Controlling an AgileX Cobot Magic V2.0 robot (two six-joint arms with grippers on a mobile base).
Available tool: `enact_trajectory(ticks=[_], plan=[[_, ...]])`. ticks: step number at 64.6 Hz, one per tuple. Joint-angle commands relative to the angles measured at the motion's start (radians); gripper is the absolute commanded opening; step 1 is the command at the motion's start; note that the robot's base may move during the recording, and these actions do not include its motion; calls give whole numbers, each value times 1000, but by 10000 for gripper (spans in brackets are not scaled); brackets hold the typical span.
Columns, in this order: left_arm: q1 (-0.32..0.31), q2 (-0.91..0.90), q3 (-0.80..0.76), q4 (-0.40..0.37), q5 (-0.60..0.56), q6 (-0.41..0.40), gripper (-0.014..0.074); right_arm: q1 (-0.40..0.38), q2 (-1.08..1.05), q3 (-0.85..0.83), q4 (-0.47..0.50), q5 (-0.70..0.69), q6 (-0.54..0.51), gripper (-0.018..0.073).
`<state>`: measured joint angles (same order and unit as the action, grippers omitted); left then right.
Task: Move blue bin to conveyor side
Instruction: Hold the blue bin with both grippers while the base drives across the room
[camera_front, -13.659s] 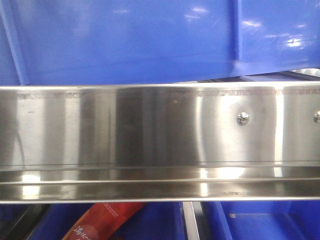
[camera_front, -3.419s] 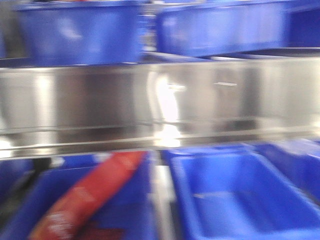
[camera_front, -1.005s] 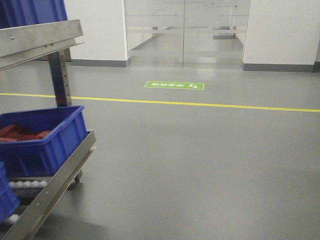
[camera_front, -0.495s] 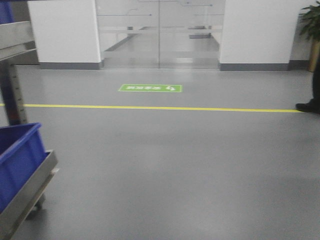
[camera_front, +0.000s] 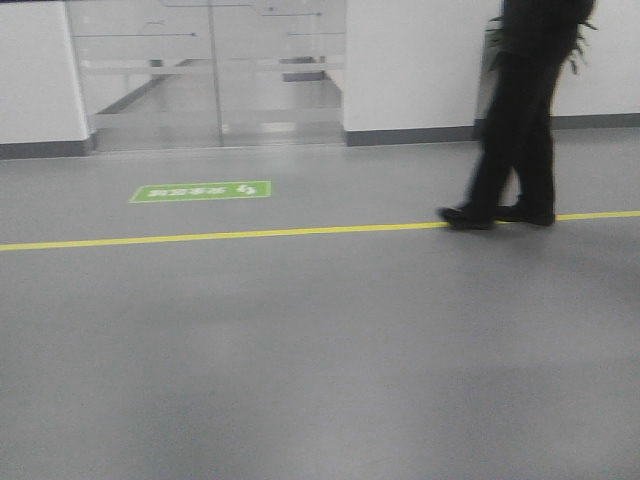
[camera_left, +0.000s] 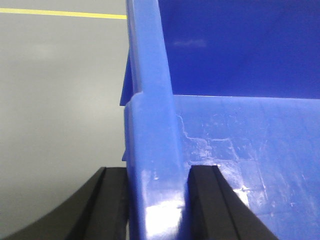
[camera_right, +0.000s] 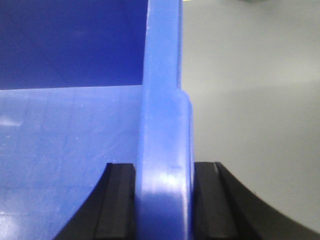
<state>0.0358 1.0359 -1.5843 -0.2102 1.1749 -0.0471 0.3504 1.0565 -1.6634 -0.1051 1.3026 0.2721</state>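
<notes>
Both wrist views are filled by the blue bin (camera_left: 240, 150), held off the grey floor. My left gripper (camera_left: 156, 200) is shut on the bin's left rim, one black finger (camera_left: 111, 205) outside the wall and one inside. Across the bin, my right gripper (camera_right: 164, 200) is shut on the opposite rim of the blue bin (camera_right: 65, 135), its black fingers (camera_right: 117, 200) pressing both faces of the wall. The bin's inside shows bare and scuffed. The conveyor is out of view, and neither bin nor grippers show in the front view.
The front view shows grey floor (camera_front: 300, 350) crossed by a yellow line (camera_front: 200, 237) and a green floor sign (camera_front: 200, 191). A person in dark trousers (camera_front: 520, 110) walks at the right, on the line. Glass doors (camera_front: 210, 70) and white walls stand behind.
The front view has swung away from the steel rack and blue crates, which have left the frame at the left. A walking person has come into view at the right.
</notes>
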Motion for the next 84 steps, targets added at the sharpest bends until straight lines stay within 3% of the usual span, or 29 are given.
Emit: enact_trajectory(ticks=[1,84], plan=[[1,-15,-15,37,-102,17,-17,-8,-21,-12,-92,-82,-11,-79],[1,-13,-15,37,-102,17,-17,-8,-21,-12,-92,-82,-11,-79]])
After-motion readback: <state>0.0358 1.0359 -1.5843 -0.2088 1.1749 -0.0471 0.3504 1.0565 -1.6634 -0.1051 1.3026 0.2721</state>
